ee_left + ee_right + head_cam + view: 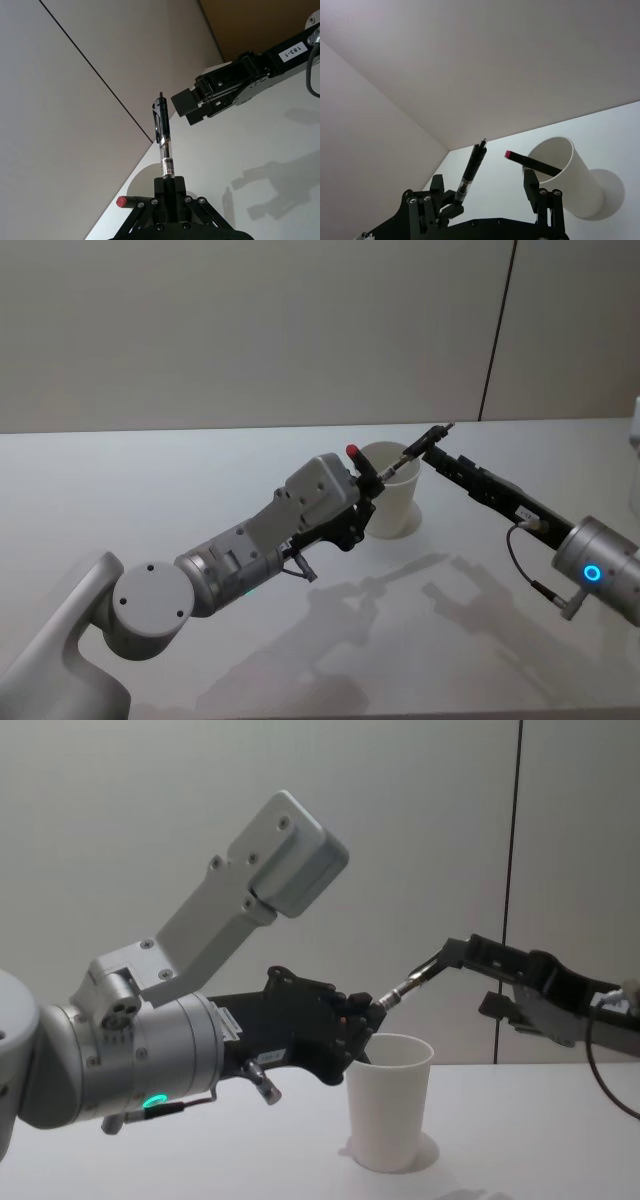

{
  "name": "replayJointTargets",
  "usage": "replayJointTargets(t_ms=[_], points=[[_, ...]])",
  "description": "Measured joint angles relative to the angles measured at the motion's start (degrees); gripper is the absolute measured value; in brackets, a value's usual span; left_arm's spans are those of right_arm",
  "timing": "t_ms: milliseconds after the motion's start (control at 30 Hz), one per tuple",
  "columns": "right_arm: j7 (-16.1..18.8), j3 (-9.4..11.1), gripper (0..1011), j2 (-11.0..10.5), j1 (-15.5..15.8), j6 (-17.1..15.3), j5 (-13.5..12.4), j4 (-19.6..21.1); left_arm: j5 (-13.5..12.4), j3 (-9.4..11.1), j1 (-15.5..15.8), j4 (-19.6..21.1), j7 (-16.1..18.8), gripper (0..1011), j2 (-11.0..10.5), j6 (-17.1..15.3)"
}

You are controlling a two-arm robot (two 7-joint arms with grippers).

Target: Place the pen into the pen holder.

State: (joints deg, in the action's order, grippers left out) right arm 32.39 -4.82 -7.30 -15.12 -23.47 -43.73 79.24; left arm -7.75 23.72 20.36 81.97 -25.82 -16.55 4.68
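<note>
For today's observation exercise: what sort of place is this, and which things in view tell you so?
Probably a robotics lab or test bench. A bare white table stands against plain panelled walls, and on it is just a white paper cup. Two robot arms meet over it, the left gripper holding a pen near the right gripper.

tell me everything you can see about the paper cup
The paper cup is plain white, tapered toward its base, with a rolled rim. It stands upright, mouth open, on the white table. The left gripper, shut on a black pen, hovers beside its rim. A red-tipped black stick slants across the mouth; contact is unclear.
</note>
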Motion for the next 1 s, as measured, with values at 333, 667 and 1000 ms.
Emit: replayJointTargets(t_ms=[333,667,1000], points=[[-0.87,-0.92,1001,1.05,-0.37,1.81,-3.45,-1.15,0.00,0.00,0.00,0.00,0.00,127,0.00,0.00],[-0.96,-1.63,1001,1.61,-0.60,3.43,-5.41,-2.21,0.00,0.00,0.00,0.00,0.00,127,0.00,0.00],[-1.03,-2.30,955,2.03,-0.99,4.83,-6.76,-3.30,0.00,0.00,0.00,0.00,0.00,127,0.00,0.00]])
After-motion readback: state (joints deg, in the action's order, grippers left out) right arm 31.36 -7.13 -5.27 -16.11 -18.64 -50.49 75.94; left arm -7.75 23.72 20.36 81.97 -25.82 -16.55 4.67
